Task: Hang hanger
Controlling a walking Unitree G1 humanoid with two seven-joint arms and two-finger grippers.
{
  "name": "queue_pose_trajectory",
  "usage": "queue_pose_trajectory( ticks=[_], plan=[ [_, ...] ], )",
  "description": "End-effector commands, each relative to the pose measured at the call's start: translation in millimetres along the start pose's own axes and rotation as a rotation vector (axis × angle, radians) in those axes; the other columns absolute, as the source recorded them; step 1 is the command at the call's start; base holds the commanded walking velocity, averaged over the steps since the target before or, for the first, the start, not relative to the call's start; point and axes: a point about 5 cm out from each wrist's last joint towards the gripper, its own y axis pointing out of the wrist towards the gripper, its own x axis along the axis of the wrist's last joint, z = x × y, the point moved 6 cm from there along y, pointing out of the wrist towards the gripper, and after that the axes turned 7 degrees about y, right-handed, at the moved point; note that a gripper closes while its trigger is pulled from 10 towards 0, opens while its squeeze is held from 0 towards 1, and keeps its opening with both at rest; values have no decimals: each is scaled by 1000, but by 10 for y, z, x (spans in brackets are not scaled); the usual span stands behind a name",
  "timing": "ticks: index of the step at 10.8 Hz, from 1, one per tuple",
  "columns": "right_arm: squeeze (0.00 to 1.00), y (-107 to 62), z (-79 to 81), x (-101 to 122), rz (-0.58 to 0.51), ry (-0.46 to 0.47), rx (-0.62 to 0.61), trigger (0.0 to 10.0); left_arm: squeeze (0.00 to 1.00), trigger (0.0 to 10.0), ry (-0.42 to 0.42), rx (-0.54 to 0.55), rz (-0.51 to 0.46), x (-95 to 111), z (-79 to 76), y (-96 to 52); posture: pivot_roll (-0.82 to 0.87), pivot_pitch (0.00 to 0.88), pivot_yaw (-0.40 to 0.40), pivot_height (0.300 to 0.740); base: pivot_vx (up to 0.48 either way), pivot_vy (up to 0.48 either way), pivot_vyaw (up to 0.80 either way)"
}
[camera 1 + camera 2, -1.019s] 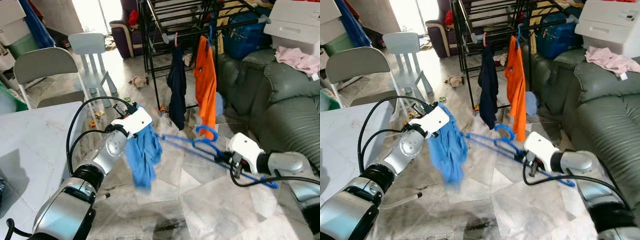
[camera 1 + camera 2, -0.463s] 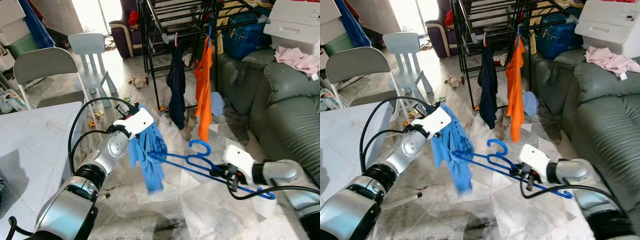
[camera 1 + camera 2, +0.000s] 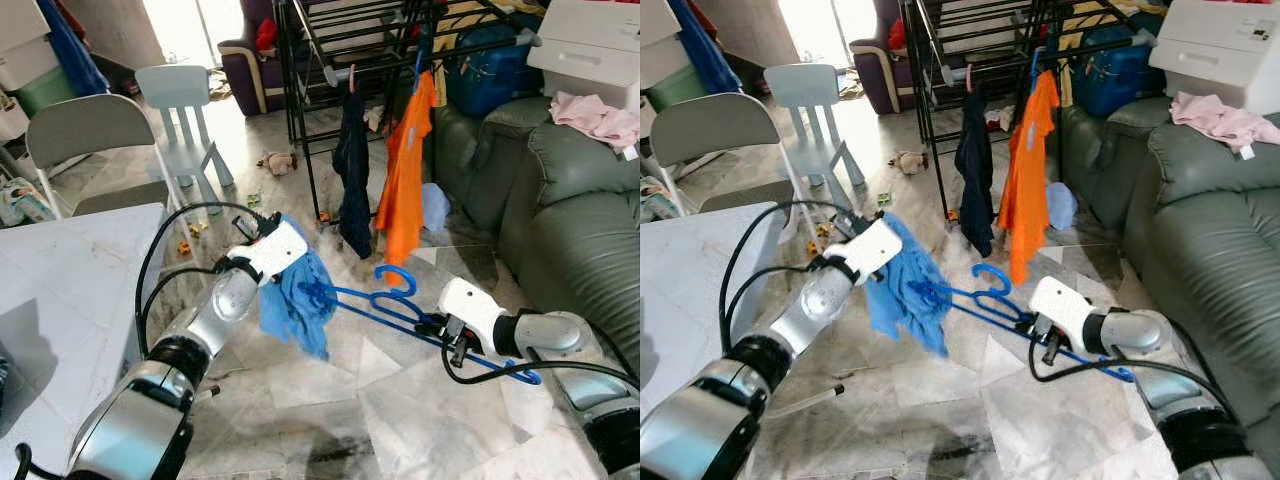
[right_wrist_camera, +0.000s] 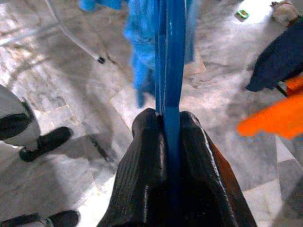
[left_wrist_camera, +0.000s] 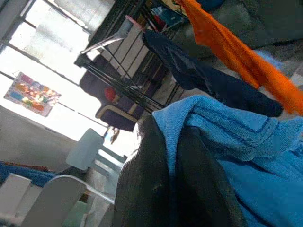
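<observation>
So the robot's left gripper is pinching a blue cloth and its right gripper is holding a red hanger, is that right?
Not quite: the hanger is blue, not red, as the right wrist view shows. The right gripper is shut on it, and the left gripper does pinch the blue cloth.

A drying rack (image 3: 350, 40) stands far centre, a sofa (image 3: 560, 200) to its right, two chairs (image 3: 120, 140) far left and a table (image 3: 70, 290) near left.
</observation>
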Motion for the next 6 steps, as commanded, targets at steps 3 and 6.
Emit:
queue_pose_trajectory(
  ticks=[3,6],
  plan=[
    [0,102,-128,-15,1,50,-94,10000,0,10000,-120,24,-87,182,107,6,-123,0,123,740,0,0,0],
    [0,143,-37,49,-41,61,-39,10000,0,10000,-74,-53,-63,123,-86,-41,-121,0,122,740,0,0,0]
  ],
)
